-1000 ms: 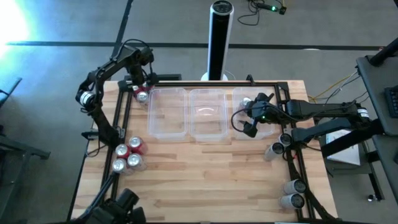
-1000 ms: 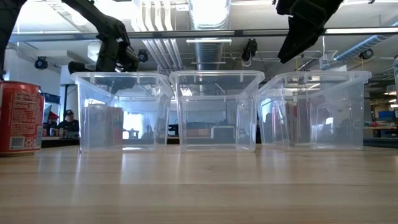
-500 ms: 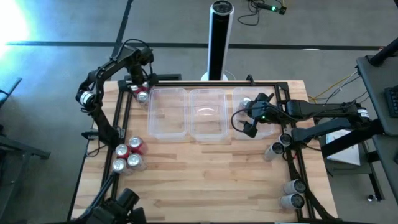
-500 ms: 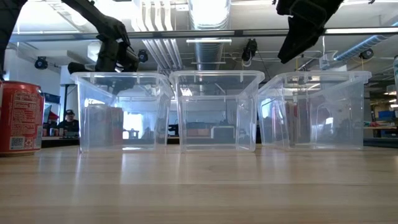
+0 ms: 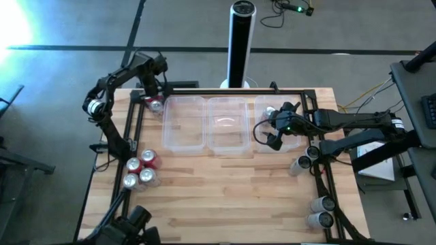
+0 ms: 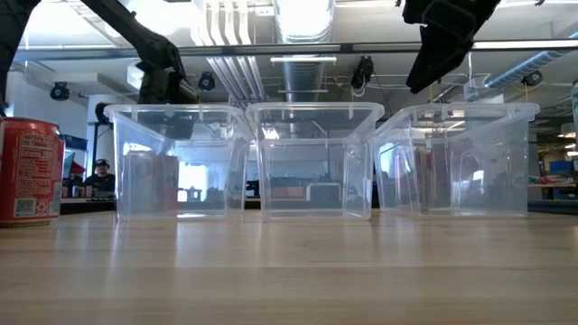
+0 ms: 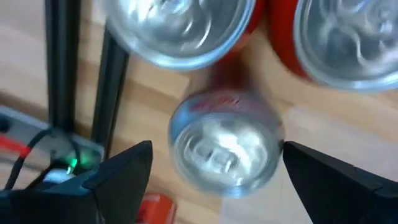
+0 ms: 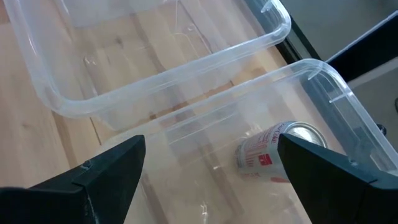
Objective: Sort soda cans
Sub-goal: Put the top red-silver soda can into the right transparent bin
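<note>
As it hovers, left pincer (image 7: 211,165) spread | silver can (image 7: 225,144) between its fingers, untouched.

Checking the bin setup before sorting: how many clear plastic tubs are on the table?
3, side by side in one row across the table: the left tub, the middle tub and the right tub. None appears hidden.

The wooden table (image 5: 225,197) holds three clear tubs (image 5: 184,123) in a row near the far edge. Red cans (image 5: 155,103) stand at the far left corner, beside the left tub. Four more cans (image 5: 140,169) sit close together near the left edge. Silver cans (image 5: 320,211) rest along the right edge.
</note>
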`<state>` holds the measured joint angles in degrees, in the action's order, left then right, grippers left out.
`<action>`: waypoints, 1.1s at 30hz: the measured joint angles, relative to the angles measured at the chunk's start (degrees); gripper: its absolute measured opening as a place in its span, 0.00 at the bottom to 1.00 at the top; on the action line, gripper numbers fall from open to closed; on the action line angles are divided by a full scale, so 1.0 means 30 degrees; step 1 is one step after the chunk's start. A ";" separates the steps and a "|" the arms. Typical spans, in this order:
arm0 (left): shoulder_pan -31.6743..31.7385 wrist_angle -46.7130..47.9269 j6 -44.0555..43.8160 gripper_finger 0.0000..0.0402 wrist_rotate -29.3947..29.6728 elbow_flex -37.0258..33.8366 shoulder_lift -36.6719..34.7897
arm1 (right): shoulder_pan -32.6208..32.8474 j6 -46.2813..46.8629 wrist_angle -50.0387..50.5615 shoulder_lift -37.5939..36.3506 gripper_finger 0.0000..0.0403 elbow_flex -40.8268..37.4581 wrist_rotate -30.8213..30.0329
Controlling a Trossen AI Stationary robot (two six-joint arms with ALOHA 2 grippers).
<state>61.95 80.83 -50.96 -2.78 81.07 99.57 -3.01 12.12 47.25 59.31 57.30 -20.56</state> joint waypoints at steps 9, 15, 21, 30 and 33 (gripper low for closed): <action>0.0349 -0.0670 0.0889 0.79 -0.0879 -0.1000 -0.0079 | 0.0000 0.0377 0.0152 0.0000 0.90 0.0001 0.0000; 0.0372 -0.0599 0.1782 0.79 -0.0514 -0.1283 -0.0313 | 0.0000 0.0458 0.0166 0.0000 0.90 0.0006 0.0000; 0.0386 -0.1110 0.2218 0.79 -0.0381 -0.1872 -0.0902 | 0.0000 0.0736 0.0174 0.0000 0.90 0.0007 0.0000; 0.0386 -0.1661 0.2826 0.79 -0.0338 -0.2385 -0.1505 | 0.0000 0.1192 0.0704 0.0000 0.90 0.0000 0.0000; 0.0386 -0.1773 0.2826 0.79 -0.0323 -0.2446 -0.1581 | 0.0000 0.1507 0.1175 0.0000 0.90 0.0005 0.0001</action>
<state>63.11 75.51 -42.48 -3.75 73.74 94.83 -3.01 16.64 50.77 59.31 57.32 -20.55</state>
